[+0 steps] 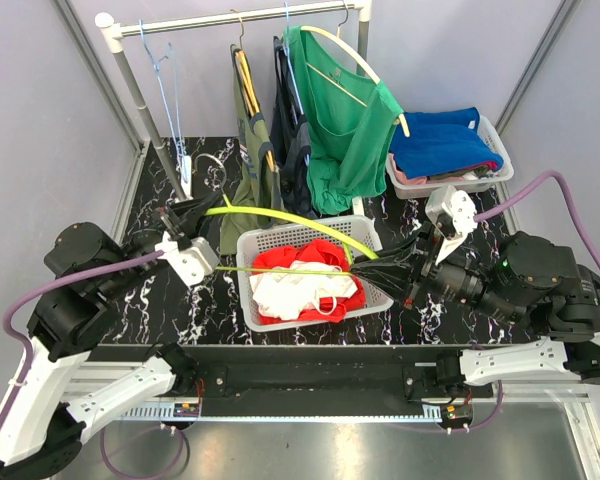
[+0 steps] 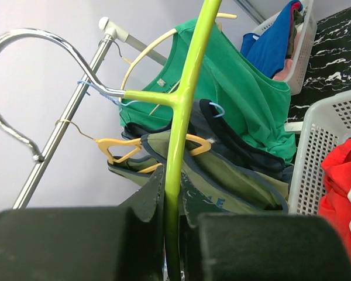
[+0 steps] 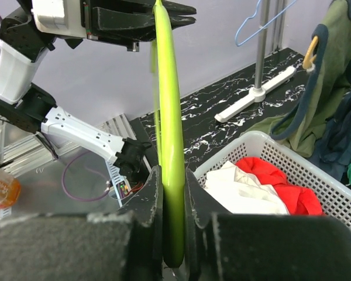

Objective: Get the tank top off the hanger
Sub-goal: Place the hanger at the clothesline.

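Observation:
A bare lime-green hanger (image 1: 290,216) is held level over the white basket (image 1: 310,232), with no garment on it. My left gripper (image 1: 200,212) is shut on the hanger's arm below the metal hook (image 2: 23,41); in the left wrist view the jaws (image 2: 174,193) pinch the green bar (image 2: 187,76). At the other end my right gripper (image 1: 367,262) is shut on the hanger's tip; in the right wrist view it (image 3: 172,187) grips the green bar (image 3: 167,88). A white tank top (image 1: 295,290) lies in the basket on red cloth (image 1: 320,255).
Behind the basket stands a clothes rail with a green shirt (image 1: 345,120), a dark garment (image 1: 292,150), an olive garment (image 1: 248,170) and blue wire hangers (image 1: 165,80). A second white basket (image 1: 450,185) with folded blue clothes sits at the back right.

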### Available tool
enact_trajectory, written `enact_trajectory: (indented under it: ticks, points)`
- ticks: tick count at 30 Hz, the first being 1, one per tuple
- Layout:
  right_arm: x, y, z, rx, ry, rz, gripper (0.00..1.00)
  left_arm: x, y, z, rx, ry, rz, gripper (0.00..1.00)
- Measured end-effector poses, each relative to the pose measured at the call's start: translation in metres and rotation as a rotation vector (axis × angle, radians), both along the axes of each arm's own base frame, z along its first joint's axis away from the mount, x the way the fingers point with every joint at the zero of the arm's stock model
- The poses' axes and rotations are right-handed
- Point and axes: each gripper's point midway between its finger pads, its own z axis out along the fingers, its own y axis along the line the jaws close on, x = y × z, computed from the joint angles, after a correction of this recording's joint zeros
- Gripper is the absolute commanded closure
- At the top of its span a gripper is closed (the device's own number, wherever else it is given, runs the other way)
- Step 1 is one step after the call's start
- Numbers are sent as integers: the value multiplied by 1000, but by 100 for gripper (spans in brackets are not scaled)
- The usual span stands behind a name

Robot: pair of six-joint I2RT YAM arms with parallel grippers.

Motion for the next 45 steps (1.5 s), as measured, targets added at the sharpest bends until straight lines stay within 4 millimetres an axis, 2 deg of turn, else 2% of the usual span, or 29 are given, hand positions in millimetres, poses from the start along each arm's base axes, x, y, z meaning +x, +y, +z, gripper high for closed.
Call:
enact_trajectory:
  ticks: [1, 3, 4, 5, 7, 12, 15, 17, 21, 24, 27, 31, 35, 40, 41, 45]
  points:
    - [-1, 1, 0, 0, 0, 5, 100, 0, 0, 0, -2, 3, 0, 49]
    - [-1, 3, 0, -9, -2, 10, 100, 0, 0, 0, -3, 5, 0, 41]
    - [-1, 6, -3, -26, -2, 11, 100, 0, 0, 0, -6, 8, 0, 20]
    - [-1, 9, -5, -37, -1, 10, 100, 0, 0, -1, -9, 11, 2, 8]
    - [0, 19, -8, -66, -5, 10, 100, 1, 1, 0, -17, 18, 8, 1]
    - [5, 38, 1, -85, -34, -1, 100, 5, 7, -1, -45, 52, 52, 1]
    - [9, 44, 7, -95, -62, -20, 100, 5, 11, 5, -68, 53, 71, 1]
    - [16, 44, 6, -115, -82, -56, 100, 3, 14, 16, -99, 41, 77, 1]
    - [35, 39, -2, -193, -131, -161, 100, -11, 31, 55, -199, -25, 96, 1]
    - [43, 35, -10, -246, -154, -212, 100, -23, 42, 72, -252, -65, 97, 1]
    - [48, 30, -11, -266, -166, -244, 100, -35, 52, 78, -282, -85, 92, 1]
    - [55, 22, -3, -249, -187, -291, 100, -44, 60, 80, -318, -80, 95, 1]
    - [67, 23, 21, -181, -244, -372, 100, -44, 65, 80, -353, -55, 113, 1]
    - [94, 58, 48, -153, -365, -562, 100, -39, 67, 77, -375, -28, 139, 1]
    - [100, 71, 49, -160, -393, -608, 100, -38, 67, 77, -377, -26, 144, 1]
    - [111, 120, 24, -260, -483, -671, 100, -40, 72, 82, -393, -32, 154, 1]
